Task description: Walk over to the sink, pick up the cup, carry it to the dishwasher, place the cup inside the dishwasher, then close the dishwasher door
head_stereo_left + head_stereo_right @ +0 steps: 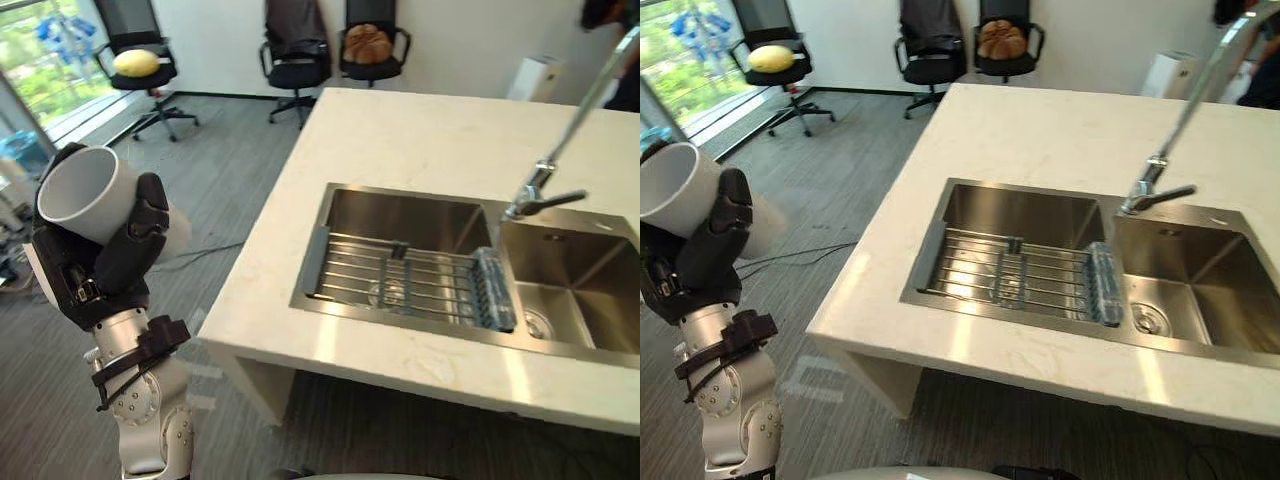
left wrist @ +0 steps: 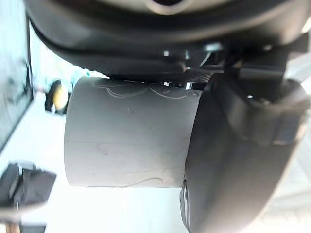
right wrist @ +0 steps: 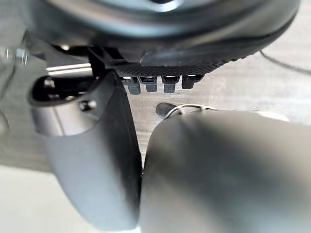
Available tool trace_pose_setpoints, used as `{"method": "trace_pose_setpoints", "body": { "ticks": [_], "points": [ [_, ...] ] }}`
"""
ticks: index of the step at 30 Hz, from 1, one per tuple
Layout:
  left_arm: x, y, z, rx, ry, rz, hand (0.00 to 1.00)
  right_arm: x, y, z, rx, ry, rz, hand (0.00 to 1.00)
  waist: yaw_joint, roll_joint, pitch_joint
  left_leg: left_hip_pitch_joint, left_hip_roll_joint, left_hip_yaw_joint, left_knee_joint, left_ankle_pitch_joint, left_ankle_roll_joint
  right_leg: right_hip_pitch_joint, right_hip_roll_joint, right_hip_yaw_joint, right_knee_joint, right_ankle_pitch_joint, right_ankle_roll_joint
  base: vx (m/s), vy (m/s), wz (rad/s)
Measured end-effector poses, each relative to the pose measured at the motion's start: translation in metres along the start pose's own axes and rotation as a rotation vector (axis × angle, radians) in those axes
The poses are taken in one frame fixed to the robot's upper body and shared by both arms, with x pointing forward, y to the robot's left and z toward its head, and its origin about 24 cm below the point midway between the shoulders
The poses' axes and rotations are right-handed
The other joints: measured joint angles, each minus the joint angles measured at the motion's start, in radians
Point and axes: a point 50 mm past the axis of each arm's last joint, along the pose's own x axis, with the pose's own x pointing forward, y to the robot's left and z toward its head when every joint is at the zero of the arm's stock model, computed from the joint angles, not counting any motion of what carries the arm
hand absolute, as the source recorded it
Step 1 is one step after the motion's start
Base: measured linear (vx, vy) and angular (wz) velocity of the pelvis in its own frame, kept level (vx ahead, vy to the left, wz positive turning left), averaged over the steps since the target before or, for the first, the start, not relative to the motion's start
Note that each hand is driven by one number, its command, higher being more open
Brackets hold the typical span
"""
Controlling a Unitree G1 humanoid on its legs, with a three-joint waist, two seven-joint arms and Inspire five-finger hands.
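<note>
While the white cup (image 1: 85, 195) tilts in the left hand (image 1: 120, 255), whose fingers and thumb are curled round its wall, it sits well to the left of the sink (image 1: 400, 215), clear of the worktop (image 1: 420, 135) and over the floor (image 1: 230, 170). A wire rack (image 1: 400, 275) lies in the sink's left basin and a tap (image 1: 560, 150) rises at its far edge; the right hand is open.

Left hand (image 1: 702, 250), dark, fingers curled round white cylindrical cup (image 1: 675, 190). Cup is held tilted above grey floor (image 1: 840, 190), well left of cream stone counter (image 1: 1040, 130). Stainless double sink (image 1: 1020, 215): wire rack (image 1: 1010, 270) in left basin, chrome tap (image 1: 1160, 170) between basins.
</note>
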Motion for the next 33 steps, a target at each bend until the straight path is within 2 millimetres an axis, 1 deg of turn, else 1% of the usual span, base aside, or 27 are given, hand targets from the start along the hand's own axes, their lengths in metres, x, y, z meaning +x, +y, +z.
{"method": "trace_pose_setpoints", "body": {
  "ticks": [2,4,5,6,7,8,9,10,11,12,13,14,16,17,18,19,20,21,22,23,25,26,28,30,31,32,33],
  "points": [
    [-0.001,-0.003,0.005,-0.015,-0.032,-0.011,0.0,0.001,0.002,0.008,0.02,-0.002,0.0,1.0,-0.003,-0.008,0.029,-0.099,0.134,0.246,0.421,-0.106,0.08,-0.021,-0.03,-0.089,0.035,-0.012,-0.021,-0.1,0.023,0.9],
    [-0.001,-0.008,0.007,-0.027,-0.041,-0.028,0.0,0.0,0.0,0.012,0.01,-0.015,-0.012,1.0,-0.014,-0.005,0.028,-0.067,0.231,0.366,0.594,-0.127,0.074,-0.033,-0.061,-0.137,0.065,-0.01,-0.018,-0.08,0.065,0.82],
    [-0.002,-0.011,0.009,-0.039,-0.049,-0.041,0.0,-0.001,-0.003,0.014,0.0,-0.027,-0.021,1.0,-0.024,0.012,0.019,-0.048,0.289,0.394,0.631,-0.11,0.064,-0.045,-0.075,-0.176,0.096,-0.013,-0.018,-0.06,0.125,1.09],
    [-0.002,-0.016,0.01,-0.054,-0.056,-0.063,0.0,-0.004,-0.01,0.019,-0.01,-0.047,-0.042,1.0,-0.035,0.048,0.007,-0.036,0.37,0.423,0.626,0.033,0.081,-0.079,-0.087,-0.227,0.161,-0.035,-0.014,-0.06,0.135,1.52],
    [0.0,-0.026,0.009,-0.073,-0.069,-0.11,0.0,-0.008,-0.017,0.026,-0.009,-0.094,-0.063,1.0,-0.048,0.059,0.009,-0.083,0.333,0.462,0.592,0.028,0.064,-0.145,-0.154,-0.263,0.286,-0.104,0.008,-0.09,0.082,1.58],
    [0.001,-0.028,0.009,-0.081,-0.073,-0.125,0.0,-0.009,-0.017,0.029,-0.011,-0.106,-0.067,1.0,-0.054,0.058,0.005,-0.097,0.309,0.459,0.537,0.03,0.067,-0.164,-0.146,-0.269,0.291,-0.124,0.021,-0.12,-0.109,2.63],
    [0.008,-0.036,0.012,-0.121,-0.122,-0.153,0.0,-0.005,-0.005,0.023,0.012,-0.073,-0.054,1.0,-0.092,0.017,-0.002,-0.009,0.255,0.524,0.394,-0.023,0.089,-0.134,-0.07,-0.316,0.065,-0.041,-0.059,-0.15,-0.268,2.31],
    [0.009,-0.04,0.009,-0.155,-0.124,-0.155,0.0,-0.006,-0.007,0.024,0.022,-0.074,-0.062,1.0,-0.091,0.042,0.009,0.031,0.319,0.588,0.44,-0.048,0.097,-0.119,-0.054,-0.373,0.062,-0.029,-0.05,-0.11,-0.252,2.3],
    [0.007,-0.044,0.005,-0.18,-0.112,-0.156,0.0,-0.006,-0.007,0.024,0.028,-0.067,-0.072,1.0,-0.087,0.065,0.016,0.083,0.351,0.645,0.43,-0.038,0.073,-0.113,-0.062,-0.406,0.089,-0.037,-0.063,-0.12,-0.015,1.99],
    [-0.001,-0.058,-0.009,-0.224,-0.036,-0.191,0.0,-0.01,-0.018,0.027,0.041,-0.067,-0.108,1.0,-0.105,0.091,0.016,0.209,0.374,0.774,0.292,0.044,0.025,-0.111,-0.122,-0.505,0.184,-0.073,-0.082,-0.1,0.167,2.06],
    [-0.005,-0.064,-0.012,-0.236,-0.007,-0.221,0.0,-0.01,-0.02,0.028,0.039,-0.068,-0.115,1.0,-0.113,0.089,0.017,0.243,0.371,0.806,0.241,0.061,0.024,-0.106,-0.157,-0.548,0.226,-0.085,-0.073,-0.18,0.306,2.49],
    [-0.012,-0.073,-0.015,-0.24,0.019,-0.275,0.0,-0.012,-0.021,0.032,0.021,-0.078,-0.124,1.0,-0.117,0.088,0.018,0.289,0.353,0.823,0.139,0.067,-0.004,-0.102,-0.206,-0.601,0.287,-0.095,-0.071,-0.22,0.4,1.99],
    [-0.015,-0.077,-0.011,-0.199,-0.006,-0.322,0.0,-0.013,-0.022,0.041,-0.017,-0.094,-0.133,1.0,-0.109,0.098,0.016,0.321,0.288,0.782,-0.033,0.101,-0.09,-0.102,-0.238,-0.646,0.32,-0.086,-0.053,-0.27,0.46,1.55],
    [-0.014,-0.076,-0.008,-0.184,-0.019,-0.333,0.0,-0.012,-0.018,0.043,-0.033,-0.095,-0.124,1.0,-0.098,0.105,0.011,0.327,0.264,0.769,-0.106,0.066,-0.148,-0.102,-0.26,-0.66,0.343,-0.069,-0.028,-0.29,0.439,0.92],
    [-0.013,-0.074,-0.007,-0.173,-0.023,-0.332,0.0,-0.012,-0.018,0.045,-0.052,-0.094,-0.134,1.0,-0.093,0.096,0.017,0.324,0.253,0.752,-0.116,0.048,-0.174,-0.101,-0.282,-0.644,0.362,-0.061,-0.016,-0.32,0.462,1.24],
    [-0.012,-0.07,-0.008,-0.149,-0.015,-0.33,0.0,-0.013,-0.017,0.046,-0.067,-0.108,-0.139,1.0,-0.085,0.066,0.037,0.316,0.215,0.709,-0.11,0.014,-0.188,-0.105,-0.357,-0.538,0.437,-0.055,-0.015,-0.23,0.341,1.72],
    [-0.014,-0.069,-0.013,-0.131,0.017,-0.338,0.0,-0.014,-0.021,0.04,-0.065,-0.115,-0.15,1.0,-0.097,0.032,0.044,0.292,0.177,0.614,-0.077,-0.024,-0.156,-0.118,-0.439,-0.35,0.527,-0.033,-0.034,-0.15,0.252,2.15],
    [-0.015,-0.069,-0.017,-0.124,0.036,-0.349,0.0,-0.014,-0.022,0.034,-0.036,-0.112,-0.148,1.0,-0.108,0.021,0.04,0.267,0.167,0.547,-0.046,-0.044,-0.138,-0.125,-0.462,-0.245,0.564,-0.007,-0.039,-0.08,0.252,2.83],
    [-0.016,-0.069,-0.022,-0.124,0.06,-0.369,0.0,-0.015,-0.021,0.029,0.043,-0.139,-0.135,1.0,-0.13,0.016,0.035,0.208,0.17,0.41,0.021,-0.08,-0.112,-0.137,-0.437,-0.015,0.614,0.013,-0.009,-0.03,0.199,3.0],
    [-0.017,-0.069,-0.026,-0.13,0.07,-0.374,0.0,-0.014,-0.017,0.027,0.083,-0.152,-0.116,1.0,-0.136,0.02,0.037,0.149,0.177,0.304,0.064,-0.092,-0.092,-0.158,-0.347,0.166,0.668,-0.079,0.037,0.0,0.144,2.85],
    [-0.02,-0.066,-0.036,-0.159,0.114,-0.345,0.0,-0.01,-0.006,0.026,0.149,-0.168,-0.088,1.0,-0.127,0.036,0.05,0.113,0.157,0.183,0.079,-0.098,-0.077,-0.19,-0.216,0.315,0.734,-0.192,0.053,0.04,0.05,2.11],
    [-0.023,-0.064,-0.046,-0.158,0.162,-0.335,0.0,-0.01,-0.004,0.028,0.198,-0.19,-0.077,1.0,-0.128,0.042,0.053,0.118,0.137,0.127,0.079,-0.101,-0.07,-0.204,-0.157,0.348,0.736,-0.253,0.078,0.05,0.054,1.63],
    [-0.03,-0.067,-0.053,-0.161,0.207,-0.358,0.0,-0.009,-0.001,0.035,0.203,-0.214,-0.095,1.0,-0.125,0.045,0.055,0.124,0.126,0.081,0.076,-0.103,-0.069,-0.24,-0.078,0.349,0.633,-0.282,0.089,0.05,-0.019,1.01],
    [-0.037,-0.078,-0.055,-0.177,0.228,-0.399,0.0,-0.01,0.005,0.048,0.21,-0.266,-0.126,1.0,-0.126,0.035,0.061,0.12,0.127,0.051,0.083,-0.114,-0.085,-0.277,-0.006,0.372,0.441,-0.213,0.056,0.08,-0.129,0.57],
    [-0.046,-0.088,-0.058,-0.172,0.263,-0.446,0.0,-0.012,0.001,0.055,0.226,-0.309,-0.186,1.0,-0.13,0.057,0.065,0.112,0.144,0.034,0.102,-0.132,-0.1,-0.243,0.021,0.357,0.386,-0.157,0.029,0.17,-0.147,0.36],
    [-0.052,-0.097,-0.058,-0.178,0.277,-0.496,0.0,-0.015,-0.001,0.059,0.238,-0.341,-0.238,1.0,-0.129,0.072,0.062,0.107,0.156,0.057,0.103,-0.134,-0.102,-0.228,0.029,0.339,0.38,-0.151,0.03,0.23,-0.15,0.53],
    [-0.056,-0.109,-0.057,-0.179,0.274,-0.564,0.0,-0.018,-0.002,0.067,0.256,-0.379,-0.285,1.0,-0.144,0.068,0.077,0.13,0.143,0.072,0.092,-0.126,-0.091,-0.243,0.013,0.331,0.479,-0.191,0.089,0.18,-0.086,0.36]
  ]
}}
